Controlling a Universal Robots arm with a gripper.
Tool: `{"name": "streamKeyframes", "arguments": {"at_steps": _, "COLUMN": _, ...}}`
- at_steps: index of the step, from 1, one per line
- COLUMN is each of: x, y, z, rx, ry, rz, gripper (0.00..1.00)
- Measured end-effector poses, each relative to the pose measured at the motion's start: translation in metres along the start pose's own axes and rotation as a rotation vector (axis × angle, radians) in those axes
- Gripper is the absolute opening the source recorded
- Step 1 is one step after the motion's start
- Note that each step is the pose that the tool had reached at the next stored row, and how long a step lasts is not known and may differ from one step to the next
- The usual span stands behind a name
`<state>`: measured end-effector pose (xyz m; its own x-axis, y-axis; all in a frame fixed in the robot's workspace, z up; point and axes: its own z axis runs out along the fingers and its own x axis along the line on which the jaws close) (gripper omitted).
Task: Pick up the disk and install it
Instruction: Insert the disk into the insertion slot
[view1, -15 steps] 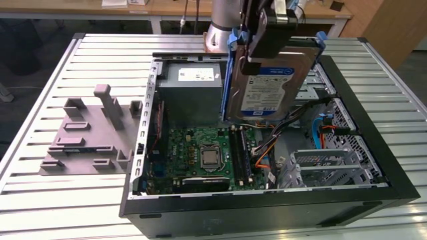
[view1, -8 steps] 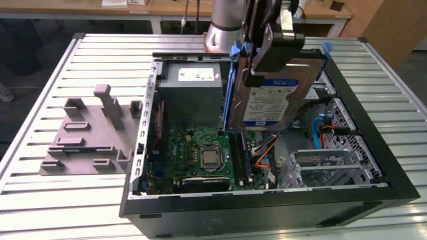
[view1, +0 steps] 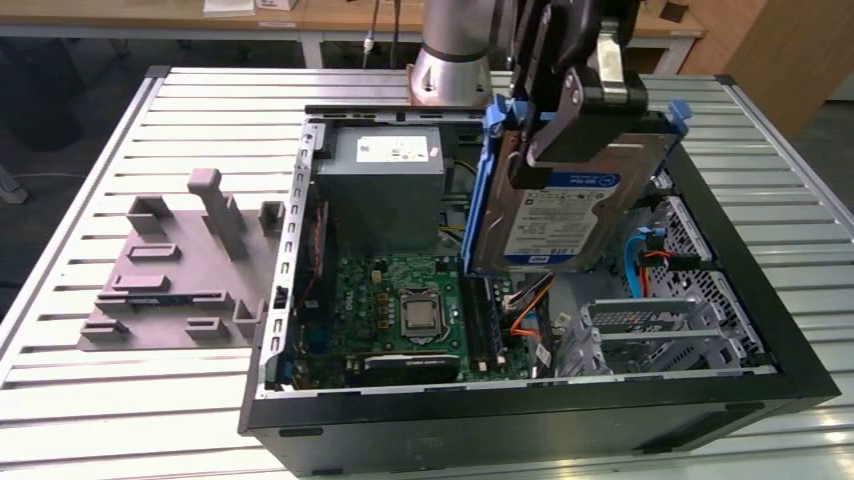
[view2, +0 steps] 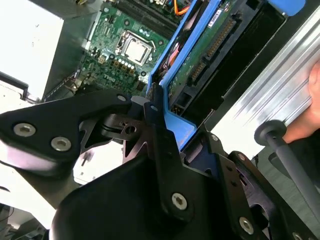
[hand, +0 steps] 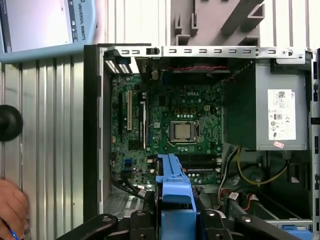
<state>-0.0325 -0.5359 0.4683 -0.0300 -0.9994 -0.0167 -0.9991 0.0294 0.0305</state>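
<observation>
The disk (view1: 554, 215), silver with a white-and-blue label and blue bracket rails, hangs tilted on edge above the right half of the open computer case (view1: 534, 405). My gripper (view1: 571, 130) is shut on its upper end. In the second wrist view the gripper (view2: 161, 125) clamps the blue bracket, and the disk's green circuit-board side (view2: 210, 52) runs away from it. In the first wrist view the gripper (hand: 175, 220) holds the disk's blue bracket (hand: 172, 182) over the case interior.
Inside the case lie the green motherboard (view1: 400, 300), a grey power-supply box (view1: 387, 185) and metal drive cages (view1: 694, 300) with orange and blue cables. A grey fixture block (view1: 187, 270) stands on the slatted table on the exterior view's left. A person's hand (hand: 11, 207) rests beside the case.
</observation>
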Motion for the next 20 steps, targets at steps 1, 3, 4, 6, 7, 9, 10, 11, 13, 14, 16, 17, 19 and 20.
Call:
{"name": "streamKeyframes", "arguments": {"at_steps": 1, "x": 0.001, "y": -0.0016, "z": 0.0003, "rx": 0.0, "ry": -0.0001, "rz": 0.0, "gripper": 0.36}}
{"name": "streamKeyframes", "arguments": {"at_steps": 3, "x": 0.005, "y": -0.0029, "z": 0.001, "rx": 0.0, "ry": -0.0001, "rz": 0.0, "gripper": 0.36}}
{"name": "streamKeyframes", "arguments": {"at_steps": 4, "x": 0.0081, "y": -0.0032, "z": 0.0014, "rx": 0.0001, "ry": -0.0002, "rz": 0.0, "gripper": 0.36}}
{"name": "streamKeyframes", "arguments": {"at_steps": 6, "x": 0.0147, "y": -0.0037, "z": 0.002, "rx": 0.0, "ry": -0.0002, "rz": 0.0, "gripper": 0.36}}
{"name": "streamKeyframes", "arguments": {"at_steps": 7, "x": 0.0173, "y": -0.004, "z": 0.0022, "rx": 0.0, "ry": 0.0, "rz": 0.0, "gripper": 0.36}}
{"name": "streamKeyframes", "arguments": {"at_steps": 9, "x": 0.0207, "y": -0.0051, "z": 0.0027, "rx": 0.0, "ry": -0.0002, "rz": 0.0, "gripper": 0.36}}
{"name": "streamKeyframes", "arguments": {"at_steps": 10, "x": 0.0216, "y": -0.0056, "z": 0.0029, "rx": 0.0, "ry": -0.0001, "rz": 0.0, "gripper": 0.36}}
{"name": "streamKeyframes", "arguments": {"at_steps": 11, "x": 0.0219, "y": -0.006, "z": 0.003, "rx": 0.0001, "ry": -0.0002, "rz": 0.0, "gripper": 0.36}}
{"name": "streamKeyframes", "arguments": {"at_steps": 13, "x": 0.0219, "y": -0.006, "z": 0.003, "rx": 0.0001, "ry": -0.0002, "rz": 0.0, "gripper": 0.36}}
{"name": "streamKeyframes", "arguments": {"at_steps": 14, "x": 0.0219, "y": -0.0061, "z": 0.003, "rx": 0.0001, "ry": -0.0002, "rz": 0.0, "gripper": 0.36}}
{"name": "streamKeyframes", "arguments": {"at_steps": 16, "x": 0.0219, "y": -0.0074, "z": 0.003, "rx": 0.0, "ry": -0.0001, "rz": 0.0, "gripper": 0.36}}
{"name": "streamKeyframes", "arguments": {"at_steps": 17, "x": 0.0219, "y": -0.0087, "z": 0.0029, "rx": 0.0, "ry": 0.0, "rz": 0.0, "gripper": 0.36}}
{"name": "streamKeyframes", "arguments": {"at_steps": 19, "x": 0.0219, "y": -0.013, "z": 0.003, "rx": 0.0, "ry": 0.0, "rz": 0.0, "gripper": 0.36}}
{"name": "streamKeyframes", "arguments": {"at_steps": 20, "x": 0.022, "y": -0.0156, "z": 0.0031, "rx": 0.0, "ry": -0.0001, "rz": 0.0, "gripper": 0.36}}
